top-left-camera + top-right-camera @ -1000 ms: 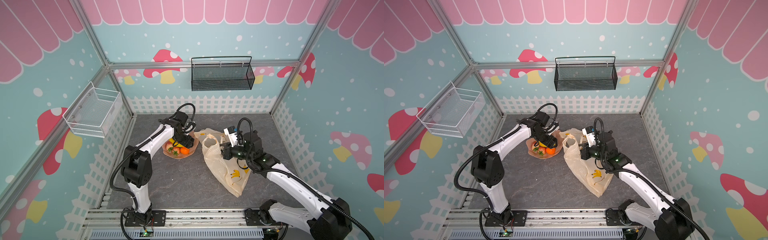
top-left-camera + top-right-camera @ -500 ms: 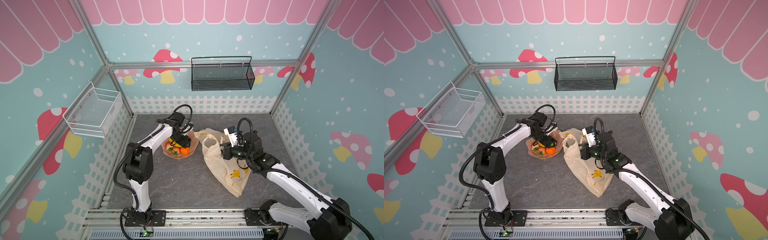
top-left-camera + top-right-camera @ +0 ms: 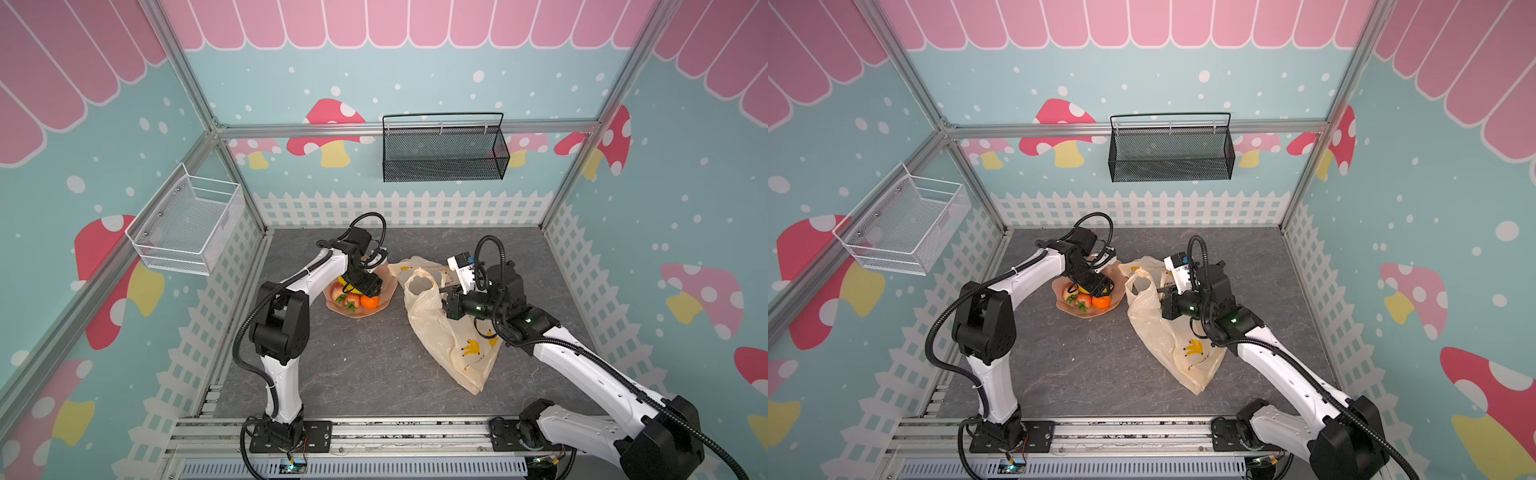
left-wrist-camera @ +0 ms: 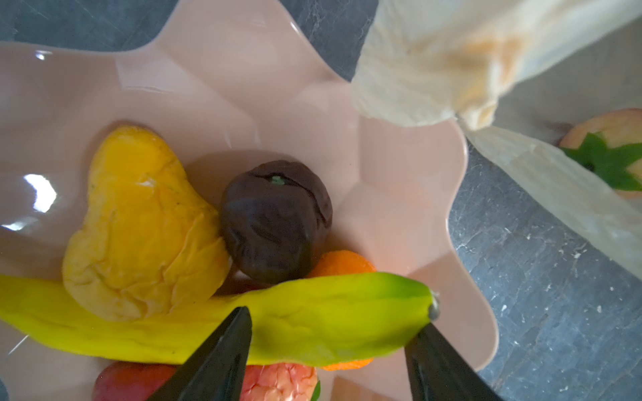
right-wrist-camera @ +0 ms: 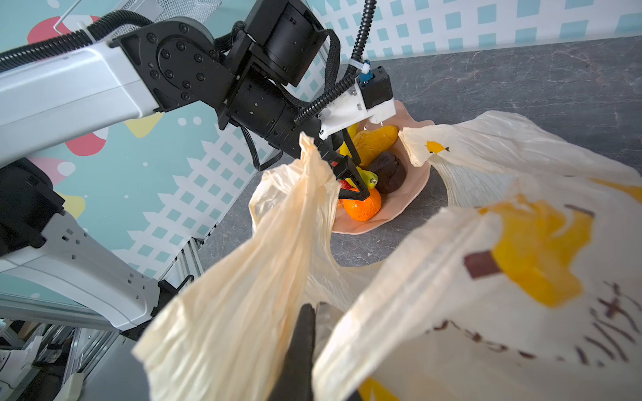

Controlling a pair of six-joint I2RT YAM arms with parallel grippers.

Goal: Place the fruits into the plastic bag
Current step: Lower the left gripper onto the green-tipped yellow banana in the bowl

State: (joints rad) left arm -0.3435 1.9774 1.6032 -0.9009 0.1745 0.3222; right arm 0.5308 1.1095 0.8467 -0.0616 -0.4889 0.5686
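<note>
Grey stone-patterned bench (image 3: 353, 374) fills the floor of a booth with teal mushroom-print walls. In both top views a pink wavy dish (image 3: 385, 284) lies left of centre, and the plastic bag (image 3: 440, 332) sprawls just beside it on the right, handles toward the dish. The left gripper (image 3: 358, 286) is down over the dish, above an orange (image 3: 369, 301) and strawberries (image 3: 348, 300). The right gripper (image 3: 446, 296) is at the bag's mouth. From the left wrist, the black fingers (image 4: 222, 357) stand apart, one on each side of the green end of a banana (image 4: 312, 323). The banana lies across the dish, over the orange. Behind it rest a yellow-tan piece (image 4: 139, 225) and a dark brown fruit (image 4: 274, 222), touching each other. A bag handle drapes over the dish rim, and beyond it shows a pale fruit with a green leafy top (image 4: 608, 152); I cannot tell whether it is inside the bag. From the right wrist, the fingers (image 5: 302, 347) are pressed together on a fold of bag film and hold one side of the mouth up. The dish and the left arm show through the gap.
</note>
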